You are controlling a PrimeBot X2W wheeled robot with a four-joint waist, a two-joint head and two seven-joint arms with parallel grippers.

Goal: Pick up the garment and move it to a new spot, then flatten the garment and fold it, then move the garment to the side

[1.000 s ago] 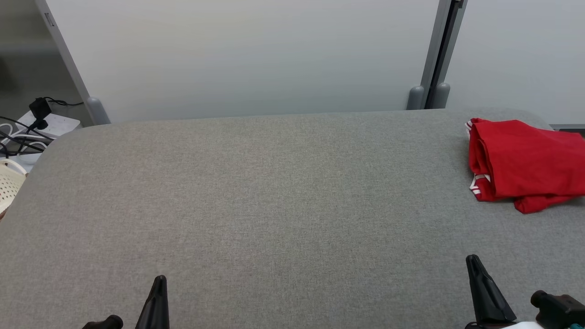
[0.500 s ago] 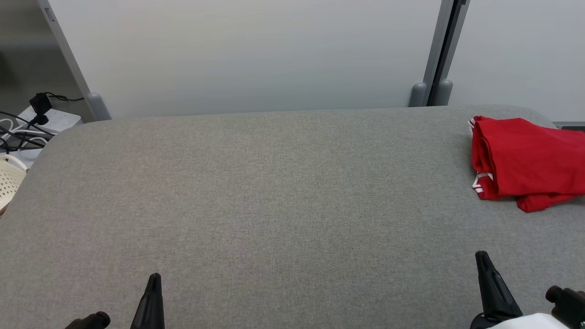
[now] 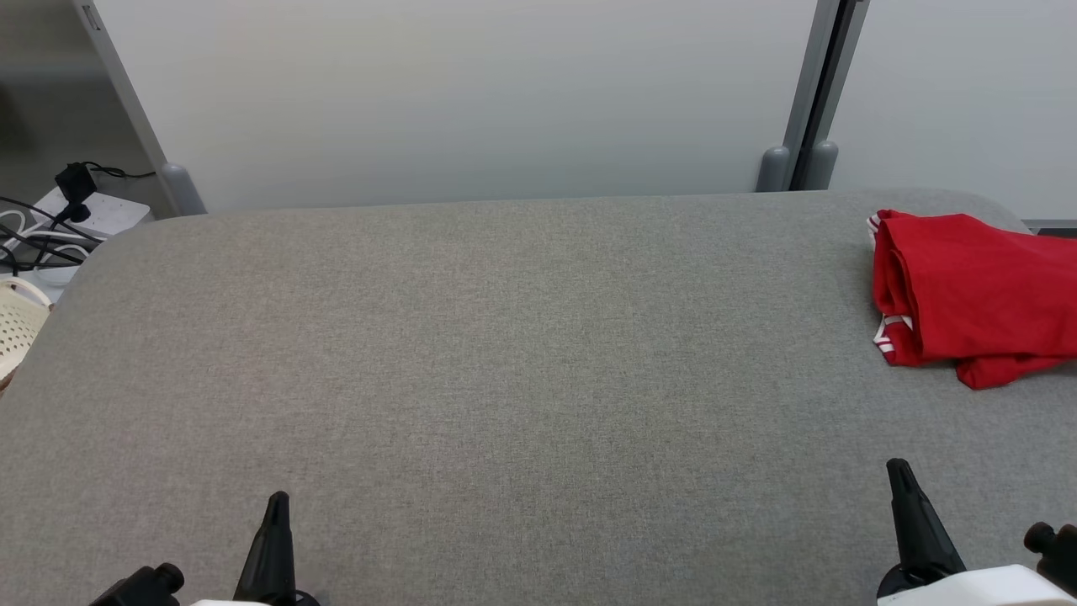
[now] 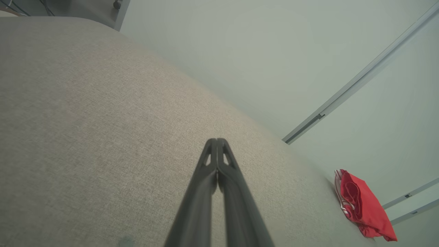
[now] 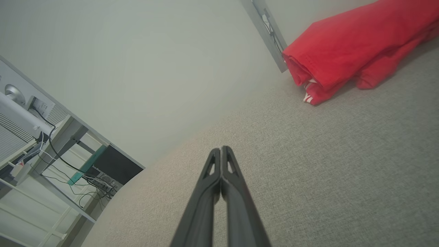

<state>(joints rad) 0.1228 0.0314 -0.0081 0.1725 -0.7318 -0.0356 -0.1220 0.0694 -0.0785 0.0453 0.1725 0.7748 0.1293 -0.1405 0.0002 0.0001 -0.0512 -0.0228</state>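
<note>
Garment (image 3: 968,295) lies folded at the far right of the table (image 3: 505,353), well apart from your left gripper (image 3: 277,505) and right gripper (image 3: 899,471), both pinched closed and empty at the near edge, so it looks set aside: park the arms without brushing that fold.

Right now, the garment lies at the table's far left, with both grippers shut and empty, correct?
No: the head view shows the red garment at the far right of the table. The left gripper and right gripper are shut and empty.
</note>
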